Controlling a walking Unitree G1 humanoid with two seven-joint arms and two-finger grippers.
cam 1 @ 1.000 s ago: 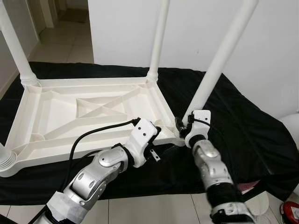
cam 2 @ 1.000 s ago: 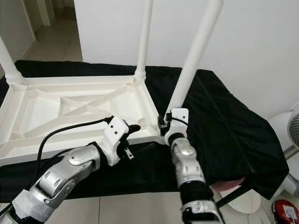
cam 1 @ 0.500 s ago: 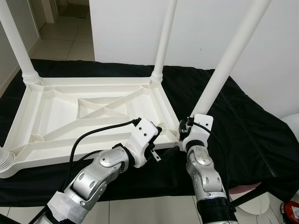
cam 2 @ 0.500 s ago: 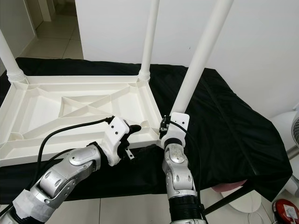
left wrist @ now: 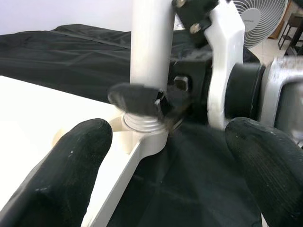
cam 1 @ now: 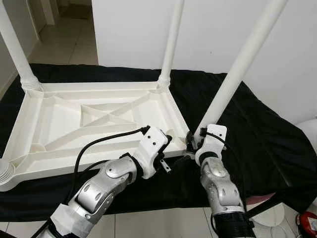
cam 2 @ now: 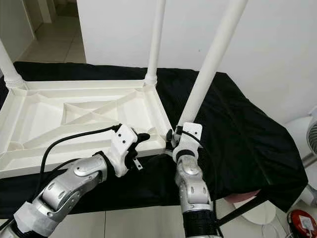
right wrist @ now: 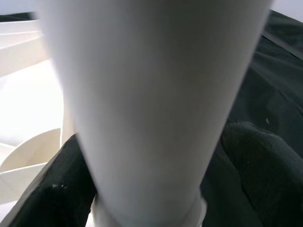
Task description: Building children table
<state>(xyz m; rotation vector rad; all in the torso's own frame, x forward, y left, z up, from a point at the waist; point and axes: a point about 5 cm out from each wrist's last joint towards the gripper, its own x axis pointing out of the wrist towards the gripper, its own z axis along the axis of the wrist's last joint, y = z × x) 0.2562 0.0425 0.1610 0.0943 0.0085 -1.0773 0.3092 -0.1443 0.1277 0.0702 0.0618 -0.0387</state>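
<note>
The white plastic tabletop [cam 1: 94,124] lies upside down on a black cloth [cam 1: 257,129], its underside ribbed with diagonal braces, smooth round legs poking upward. At the near right corner, the right gripper [cam 1: 194,144] stands open around the base of the tapered leg [cam 1: 237,74], a black finger on each side just above its threaded collar. The left gripper [left wrist: 161,156] hovers spread wide beside that corner, its matte rounded fingertips [left wrist: 71,156] holding nothing.
</note>
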